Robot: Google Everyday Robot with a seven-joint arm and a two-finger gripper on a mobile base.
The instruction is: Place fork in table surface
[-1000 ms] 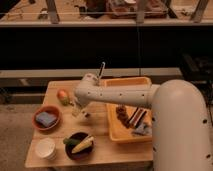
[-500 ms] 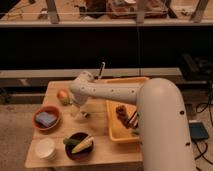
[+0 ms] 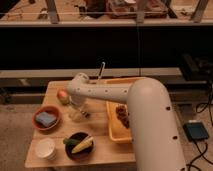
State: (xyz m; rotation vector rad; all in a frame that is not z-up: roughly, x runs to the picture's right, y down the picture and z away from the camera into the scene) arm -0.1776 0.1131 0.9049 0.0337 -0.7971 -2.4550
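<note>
The tool was over the table (image 3: 104, 150) near its middle, and its jaws stood released. 1 orange bowl (image 3: 36, 120) sat left, 1 dark bowl (image 3: 75, 156) nearer, the yellow tray (image 3: 112, 131) right.

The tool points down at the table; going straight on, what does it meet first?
Probably the table surface directly beneath the tool, left of the yellow tray; height above it is unclear.
</note>
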